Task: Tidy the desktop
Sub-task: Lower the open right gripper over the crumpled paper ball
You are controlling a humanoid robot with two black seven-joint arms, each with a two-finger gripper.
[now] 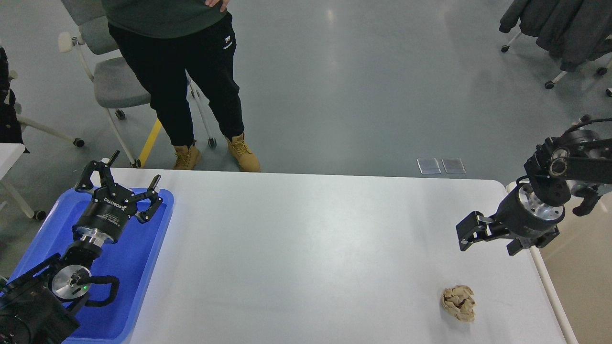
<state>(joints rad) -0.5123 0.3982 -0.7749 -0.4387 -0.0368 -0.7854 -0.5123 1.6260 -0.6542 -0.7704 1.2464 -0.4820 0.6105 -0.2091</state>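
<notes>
Left end effector (133, 175) is spreading open over the blue tray (138, 267); right end effector (466, 236) is open above the counter; crumpled paper (458, 303) is lying near the counter's (306, 248) front-right corner.

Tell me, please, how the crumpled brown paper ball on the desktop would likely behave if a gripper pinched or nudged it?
The crumpled paper ball looks creased and hollow, so it would probably squash under a pinch. It seems light, so a nudge would likely skid it across the smooth desktop. Its lumpy shape suggests it would wobble rather than roll far.
</notes>
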